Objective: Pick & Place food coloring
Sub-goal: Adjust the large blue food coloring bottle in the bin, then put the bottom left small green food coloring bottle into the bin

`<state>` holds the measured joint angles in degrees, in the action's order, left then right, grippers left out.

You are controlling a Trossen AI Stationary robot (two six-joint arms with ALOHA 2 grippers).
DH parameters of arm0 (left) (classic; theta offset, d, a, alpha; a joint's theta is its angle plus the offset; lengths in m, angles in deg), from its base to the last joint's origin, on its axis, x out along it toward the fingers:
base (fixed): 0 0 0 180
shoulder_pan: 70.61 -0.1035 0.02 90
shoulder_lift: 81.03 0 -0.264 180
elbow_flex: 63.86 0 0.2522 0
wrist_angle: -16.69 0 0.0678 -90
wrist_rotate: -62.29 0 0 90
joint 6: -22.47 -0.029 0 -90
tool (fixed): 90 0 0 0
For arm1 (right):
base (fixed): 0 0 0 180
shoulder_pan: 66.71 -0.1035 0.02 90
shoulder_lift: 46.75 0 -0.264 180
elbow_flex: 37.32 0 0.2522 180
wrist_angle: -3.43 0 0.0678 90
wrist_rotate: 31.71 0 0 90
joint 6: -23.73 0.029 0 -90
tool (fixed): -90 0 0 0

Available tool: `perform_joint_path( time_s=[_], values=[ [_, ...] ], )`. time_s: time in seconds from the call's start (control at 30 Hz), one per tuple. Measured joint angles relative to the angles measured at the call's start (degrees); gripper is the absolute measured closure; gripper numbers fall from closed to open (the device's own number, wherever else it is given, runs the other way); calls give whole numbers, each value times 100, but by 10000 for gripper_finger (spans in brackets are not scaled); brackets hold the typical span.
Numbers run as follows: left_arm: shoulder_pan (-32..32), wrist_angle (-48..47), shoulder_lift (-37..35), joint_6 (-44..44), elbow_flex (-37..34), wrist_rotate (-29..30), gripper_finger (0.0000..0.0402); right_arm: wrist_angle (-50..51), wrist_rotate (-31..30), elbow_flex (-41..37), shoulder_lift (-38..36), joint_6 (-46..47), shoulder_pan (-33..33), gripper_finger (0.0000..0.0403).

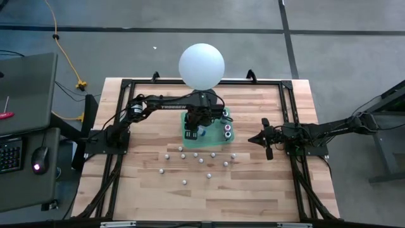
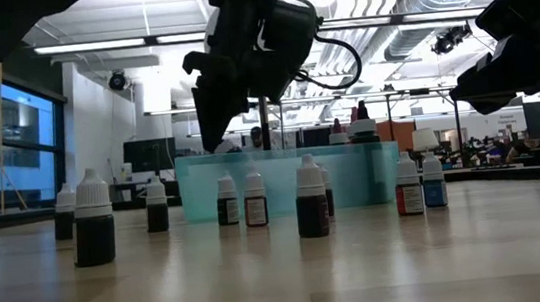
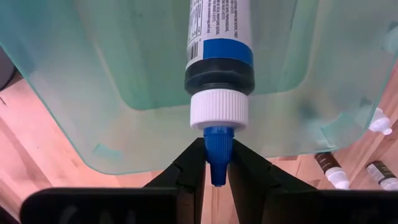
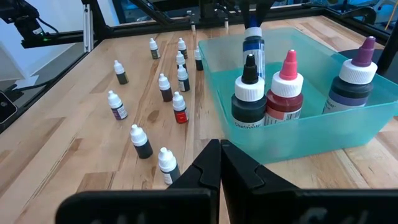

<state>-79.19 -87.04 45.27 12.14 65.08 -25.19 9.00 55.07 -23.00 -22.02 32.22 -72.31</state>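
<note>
- Right now, a blue-tipped bottle (image 3: 219, 74) is held by its nozzle between the left gripper's (image 3: 216, 163) fingers (image 3: 186, 171), the jaws set narrow around the blue tip.
- The bottle is seen inside the teal tray (image 1: 229, 137), over the tray's floor; whether its base is touching the floor cannot be told.
- In the high view, the left gripper (image 1: 202, 124) is placed over the tray's left half, just below the big white sphere (image 1: 201, 65).
- Three bottles are already stood upright in the tray: a black-topped one (image 4: 249, 93), a pink-topped one (image 4: 285, 90) beside it, and a purple-topped one (image 4: 352, 84) apart, near the tray's far corner.
- More small bottles (image 1: 195, 155) are scattered upright on the wooden table (image 1: 152, 196) in front of the tray, a red-labelled one (image 4: 180, 108) among them.
- In the low view, these bottles are lined up before the tray, a dark one (image 2: 93, 220) nearest.
- The right gripper (image 1: 264, 139) is parked to the right of the tray, well apart from it, its fingers (image 4: 202, 171) pressed together with nothing between them.
</note>
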Motion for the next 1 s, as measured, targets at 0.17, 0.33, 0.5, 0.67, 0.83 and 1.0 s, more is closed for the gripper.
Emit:
perform_joint_path(
  time_s=[0.17, 0.33, 0.5, 0.67, 0.83, 1.0],
  values=[
    [0, -2, 0, 4, 0, 46, 341, 0, -1, 0, 0, 0, -1, 402],
    [0, -3, 0, 13, 205, 384, 340, 0, -1, 0, 0, 0, 0, 402],
    [-1, -4, -3, 26, 677, 380, 340, 0, 0, 1, 0, 0, -1, 402],
    [0, -1, -4, 28, 975, 387, 339, 0, -1, 0, 0, 1, 0, 402],
    [0, -4, -7, 28, 979, 397, 339, 0, 0, 0, 0, 2, 0, 402],
    [0, -4, -7, 30, 979, 601, 339, 0, 0, 0, 0, 1, -1, 402]
  ],
)
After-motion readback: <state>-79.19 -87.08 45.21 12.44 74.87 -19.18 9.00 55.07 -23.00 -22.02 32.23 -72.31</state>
